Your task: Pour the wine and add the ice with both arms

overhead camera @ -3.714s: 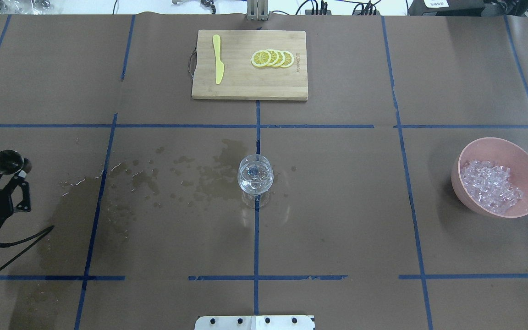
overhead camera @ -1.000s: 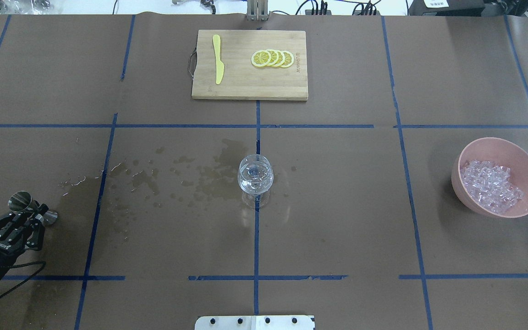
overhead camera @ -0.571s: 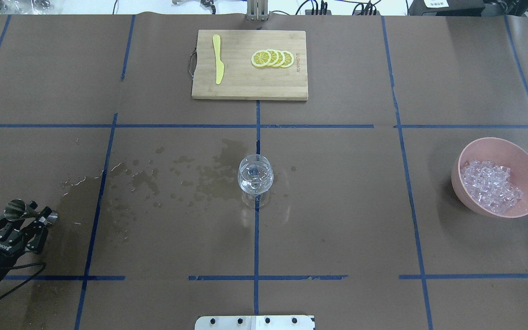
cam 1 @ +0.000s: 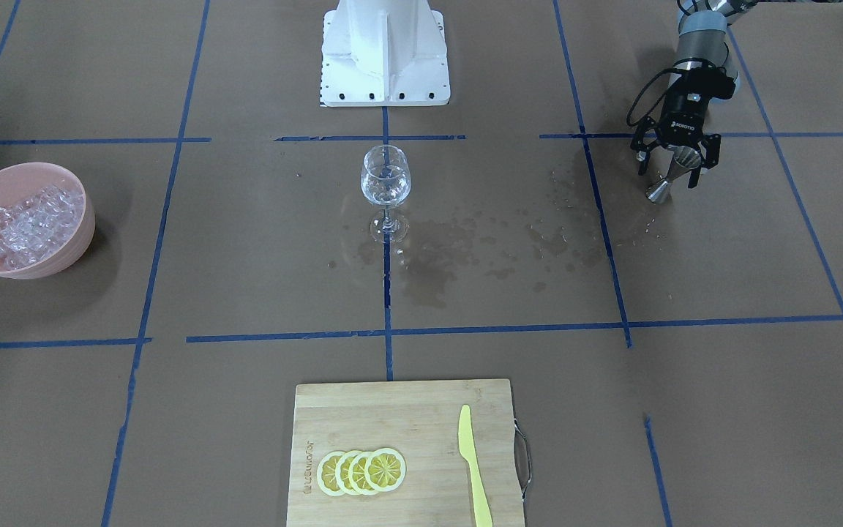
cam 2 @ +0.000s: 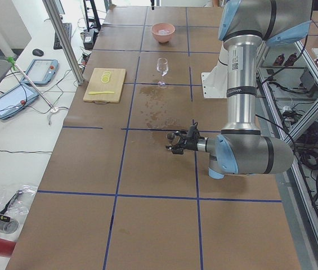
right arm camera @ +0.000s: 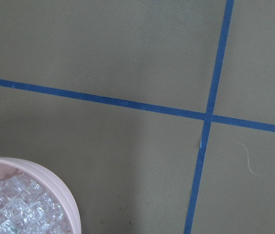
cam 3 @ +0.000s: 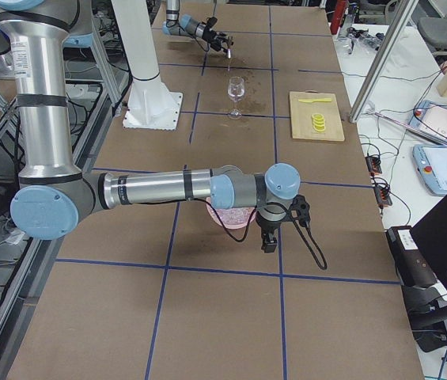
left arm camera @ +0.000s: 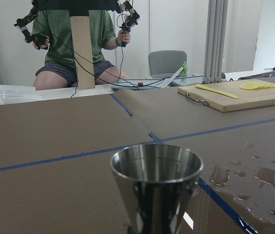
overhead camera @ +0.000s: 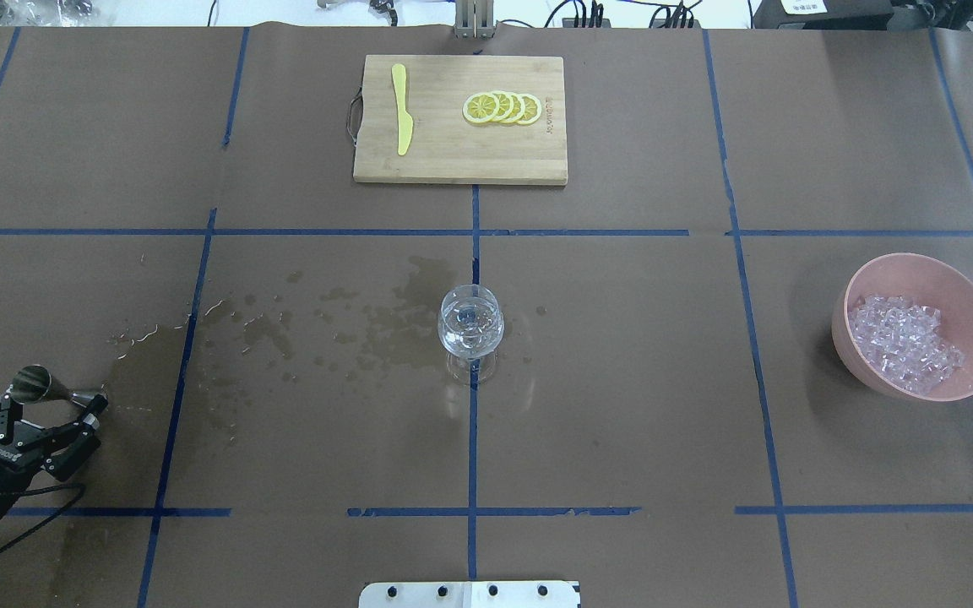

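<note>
The pouring step looks done: the wine (overhead camera: 470, 328), a clear colourless liquid, sits in the stemmed clear wine glass (cam 1: 385, 179) at the middle of the brown-paper surface (overhead camera: 622, 380); the left gripper (overhead camera: 47, 407) has its jaws spread and released, with the small steel cone-shaped jigger (left arm camera: 156, 180) standing on the surface between or just ahead of their tips. Next, I judge, the left arm must back off without tipping the jigger, and the right arm must fetch ice. The ice (overhead camera: 905, 346), a heap of clear cubes, lies in the round pink bowl (overhead camera: 968, 295), well apart from the glass; the right gripper (cam 3: 269, 240) hangs near that bowl, above it and not in it; its jaws are spread.
</note>
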Controlling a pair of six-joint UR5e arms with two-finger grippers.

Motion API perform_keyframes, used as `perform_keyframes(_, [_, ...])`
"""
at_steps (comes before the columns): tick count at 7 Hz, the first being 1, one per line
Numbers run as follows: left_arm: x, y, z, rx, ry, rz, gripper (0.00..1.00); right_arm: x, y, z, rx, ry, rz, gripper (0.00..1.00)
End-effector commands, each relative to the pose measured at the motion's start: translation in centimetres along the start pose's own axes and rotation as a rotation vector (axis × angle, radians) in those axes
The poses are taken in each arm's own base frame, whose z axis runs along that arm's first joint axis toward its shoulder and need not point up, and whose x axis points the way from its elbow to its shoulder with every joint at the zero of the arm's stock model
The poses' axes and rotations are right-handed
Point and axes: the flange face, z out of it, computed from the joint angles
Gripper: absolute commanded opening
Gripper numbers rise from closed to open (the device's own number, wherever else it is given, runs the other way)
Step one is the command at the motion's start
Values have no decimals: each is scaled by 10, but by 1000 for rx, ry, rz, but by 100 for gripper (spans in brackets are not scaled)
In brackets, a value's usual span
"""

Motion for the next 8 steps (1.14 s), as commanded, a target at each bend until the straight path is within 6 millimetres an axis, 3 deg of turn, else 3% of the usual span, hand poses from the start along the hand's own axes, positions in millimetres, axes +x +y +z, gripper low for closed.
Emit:
perform_keyframes(1, [10,-20,-3,0,31,-3,100,-9,-7,3,-4,0,63,100])
perform_keyframes(3, [-6,-38,-13,-9,37,21,100,-9,-8,2,-3,0,64,100])
perform_keyframes(4, [-16,-40,-17,-18,35,47,100,-10,-8,3,-4,0,63,100])
perform_keyframes(7, [-21,-40,-22,-82,99,69,100,-11,-8,1,-1,0,61,100])
perform_keyframes(8, [-28,-49,-30,-127,143,81,100,-11,-7,1,-1,-2,61,100])
